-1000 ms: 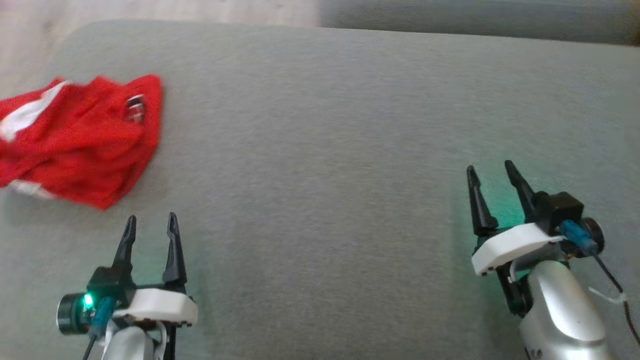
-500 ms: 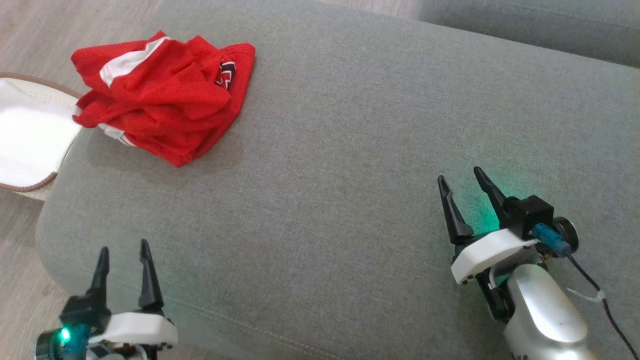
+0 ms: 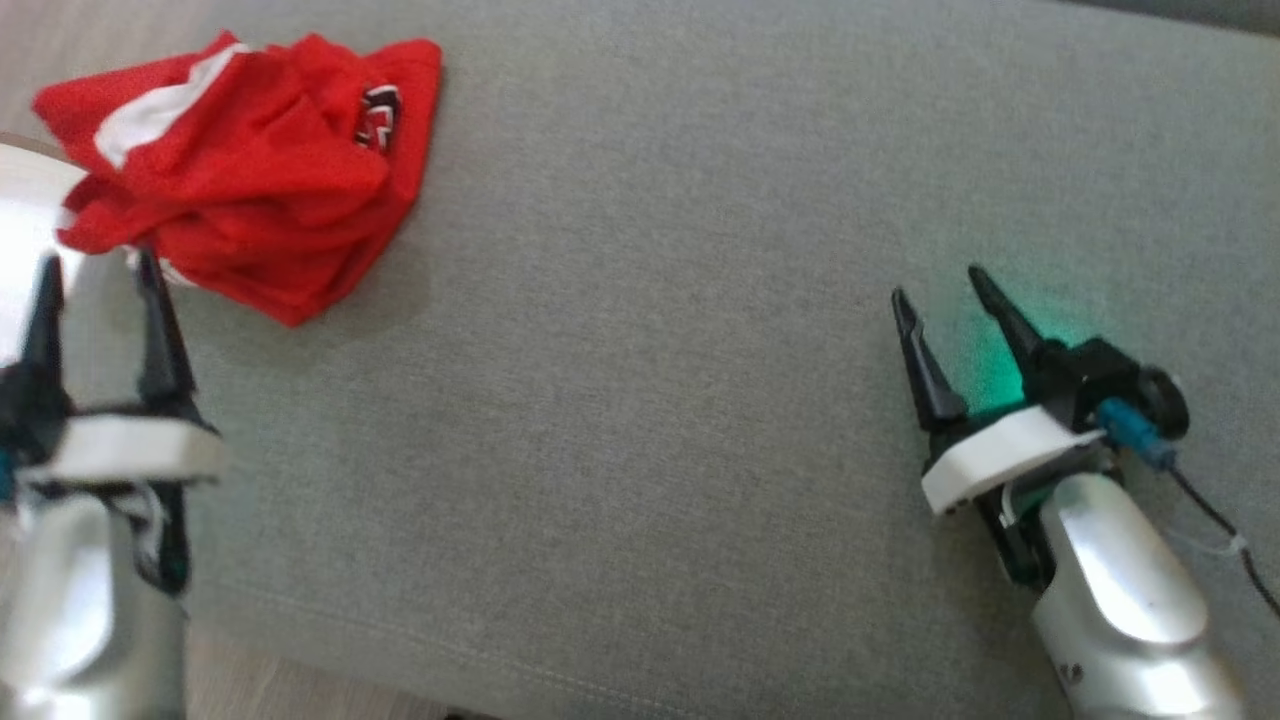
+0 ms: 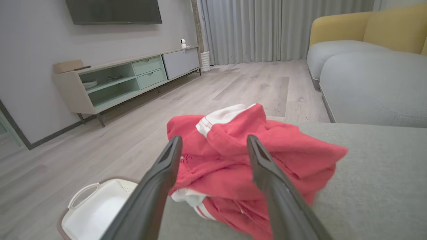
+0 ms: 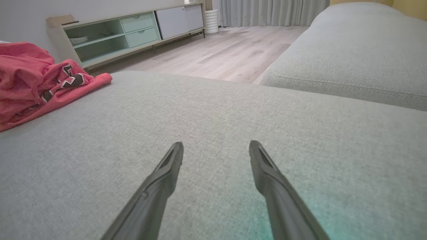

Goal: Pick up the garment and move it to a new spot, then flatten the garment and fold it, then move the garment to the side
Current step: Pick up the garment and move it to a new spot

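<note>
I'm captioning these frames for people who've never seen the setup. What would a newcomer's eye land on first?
The crumpled red garment with white stripes, bunched at the far left corner of the grey cushion, grabs the eye first. Next comes the left gripper, open and pointing at the garment's near edge, with a white basket on the floor beside the cushion. The right gripper is open over bare cushion far to the right.

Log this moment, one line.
stage: pre-grasp | garment: crumpled, left end of cushion | left gripper: open, aimed at garment | right gripper: open, over cushion, away from garment
</note>
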Robot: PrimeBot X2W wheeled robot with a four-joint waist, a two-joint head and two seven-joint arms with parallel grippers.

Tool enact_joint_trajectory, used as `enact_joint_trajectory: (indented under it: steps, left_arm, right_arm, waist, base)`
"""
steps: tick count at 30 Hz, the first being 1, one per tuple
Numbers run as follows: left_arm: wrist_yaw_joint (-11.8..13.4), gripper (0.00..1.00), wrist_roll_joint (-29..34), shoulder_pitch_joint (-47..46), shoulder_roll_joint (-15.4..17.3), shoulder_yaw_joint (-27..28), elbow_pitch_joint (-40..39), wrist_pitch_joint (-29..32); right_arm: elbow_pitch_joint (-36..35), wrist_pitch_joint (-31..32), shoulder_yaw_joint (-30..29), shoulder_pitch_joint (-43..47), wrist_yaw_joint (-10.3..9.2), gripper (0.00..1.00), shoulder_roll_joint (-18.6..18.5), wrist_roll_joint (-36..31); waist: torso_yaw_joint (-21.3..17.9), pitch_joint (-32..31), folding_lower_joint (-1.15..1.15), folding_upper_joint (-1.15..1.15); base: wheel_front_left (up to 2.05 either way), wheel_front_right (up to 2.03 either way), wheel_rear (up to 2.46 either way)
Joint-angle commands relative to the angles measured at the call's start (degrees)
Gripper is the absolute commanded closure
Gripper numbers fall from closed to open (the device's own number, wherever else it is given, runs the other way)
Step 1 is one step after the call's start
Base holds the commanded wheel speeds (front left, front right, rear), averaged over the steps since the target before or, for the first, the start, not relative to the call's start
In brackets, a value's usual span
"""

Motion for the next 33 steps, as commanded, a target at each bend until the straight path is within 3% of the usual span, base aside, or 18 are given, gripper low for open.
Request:
enact_joint_trajectory:
  steps: [1,9,19,20,21,27,33]
  left_arm:
    - [-0.26,0.00,-0.37,-3.77,4.06,0.41,0.43,-0.54]
    - [-0.33,0.00,-3.66,-15.47,12.11,-4.44,11.17,1.08]
    - [0.37,0.00,-5.36,-22.06,15.51,-6.00,24.38,7.19]
    - [0.40,0.20,-5.38,-22.34,15.53,-6.09,25.12,7.03]
    - [0.42,1.00,-5.39,-22.60,15.56,-6.18,25.67,6.61]
    - [0.39,1.00,-3.79,-25.25,15.88,-8.39,23.88,1.80]
    - [-0.20,1.00,-3.31,-28.24,15.11,-12.82,13.37,-0.23]
  right_arm:
    - [-2.53,-0.79,1.75,-1.62,-0.04,0.00,-0.17,0.07]
    - [-6.25,-0.79,3.05,-2.41,-0.04,0.00,-1.70,-0.33]
    - [-6.67,-0.79,3.77,-2.65,-0.04,0.00,-2.46,0.27]
    - [-6.57,-0.79,3.67,-2.60,-0.04,0.00,-2.35,0.40]
    - [-6.52,-0.79,3.63,-2.51,-0.04,0.00,-2.17,0.52]
    - [-6.26,-0.79,2.89,-1.53,-0.04,0.00,-0.24,1.27]
    - [-5.96,-0.79,2.18,-0.47,-0.04,0.00,2.46,1.74]
  waist:
    - [-1.57,2.33,0.00,0.00]
    - [-3.86,6.57,0.00,0.00]
    - [-6.99,8.85,0.00,0.00]
    - [-7.24,8.76,0.00,0.00]
    - [-7.53,8.57,0.00,0.00]
    - [-9.33,5.58,0.00,0.00]
    - [-13.60,1.72,0.00,0.00]
  base:
    - [0.00,0.00,0.00]
    - [0.00,0.00,0.00]
    - [0.00,0.00,0.00]
    - [0.00,0.00,0.00]
    - [0.00,0.00,0.00]
    - [0.00,0.00,0.00]
    - [0.00,0.00,0.00]
